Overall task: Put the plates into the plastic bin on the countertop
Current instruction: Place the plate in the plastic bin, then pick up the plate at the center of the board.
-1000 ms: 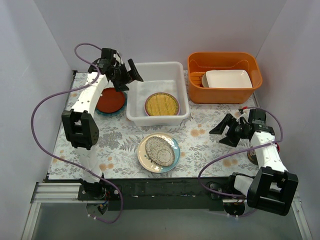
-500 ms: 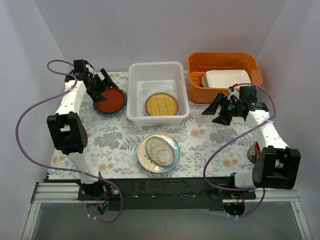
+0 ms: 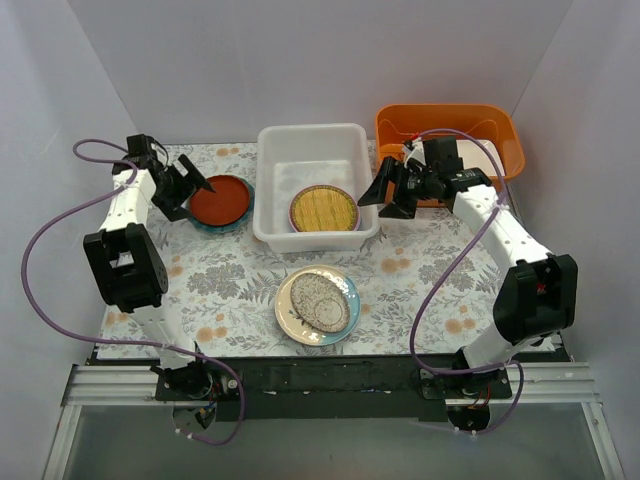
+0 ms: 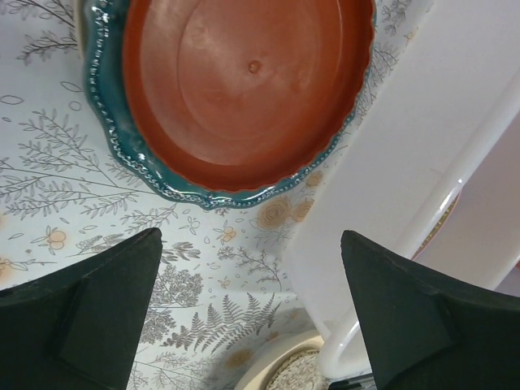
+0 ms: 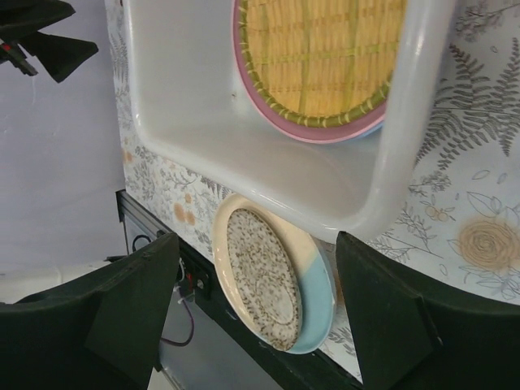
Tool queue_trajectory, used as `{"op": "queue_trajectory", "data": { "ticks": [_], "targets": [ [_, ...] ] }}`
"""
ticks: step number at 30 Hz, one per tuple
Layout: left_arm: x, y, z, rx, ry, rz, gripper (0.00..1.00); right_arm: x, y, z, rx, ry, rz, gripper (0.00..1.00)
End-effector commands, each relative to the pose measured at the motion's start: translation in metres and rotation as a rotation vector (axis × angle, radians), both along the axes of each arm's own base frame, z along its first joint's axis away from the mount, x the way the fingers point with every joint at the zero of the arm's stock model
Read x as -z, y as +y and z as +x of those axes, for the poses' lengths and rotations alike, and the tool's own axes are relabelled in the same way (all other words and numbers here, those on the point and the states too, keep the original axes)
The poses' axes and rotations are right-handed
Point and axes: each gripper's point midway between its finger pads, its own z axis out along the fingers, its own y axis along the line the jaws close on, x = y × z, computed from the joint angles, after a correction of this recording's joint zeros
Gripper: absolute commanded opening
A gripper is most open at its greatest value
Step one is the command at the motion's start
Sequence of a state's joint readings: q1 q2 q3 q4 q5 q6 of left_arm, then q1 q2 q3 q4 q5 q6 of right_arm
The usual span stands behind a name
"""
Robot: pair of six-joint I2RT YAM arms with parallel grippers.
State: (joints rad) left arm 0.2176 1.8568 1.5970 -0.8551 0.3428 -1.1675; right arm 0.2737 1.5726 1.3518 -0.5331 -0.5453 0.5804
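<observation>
Plates lie split: a woven yellow plate inside the plastic bin, the red-brown plate nested on a teal plate just left of it, a speckled plate on the countertop in front. The left gripper hovers wide open and empty by the red-brown plate; the right gripper, likewise spread and empty, hangs by the bin's right wall. A left finger could hook the teal rim too and shove both plates into the bin wall.

The bin was translucent white. The woven plate inside it was yellow. Left of the bin, a red-brown plate lay on a teal plate. The countertop bore grey leaves.
</observation>
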Motion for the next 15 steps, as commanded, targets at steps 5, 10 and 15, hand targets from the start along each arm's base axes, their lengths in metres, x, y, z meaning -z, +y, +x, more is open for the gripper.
{"op": "queue_trajectory", "data": {
  "ticks": [5,10,15],
  "targets": [
    [0.010,0.024,-0.005,-0.047,0.021,0.044,0.88,-0.044,0.051,0.013,-0.075,-0.086,0.050,0.84],
    [0.020,0.030,0.004,-0.052,0.018,0.056,0.82,-0.047,0.073,0.007,-0.117,-0.084,0.060,0.84],
    [0.036,0.035,0.009,-0.062,0.055,0.060,0.74,-0.045,0.083,0.001,-0.135,-0.074,0.065,0.84]
  ]
}}
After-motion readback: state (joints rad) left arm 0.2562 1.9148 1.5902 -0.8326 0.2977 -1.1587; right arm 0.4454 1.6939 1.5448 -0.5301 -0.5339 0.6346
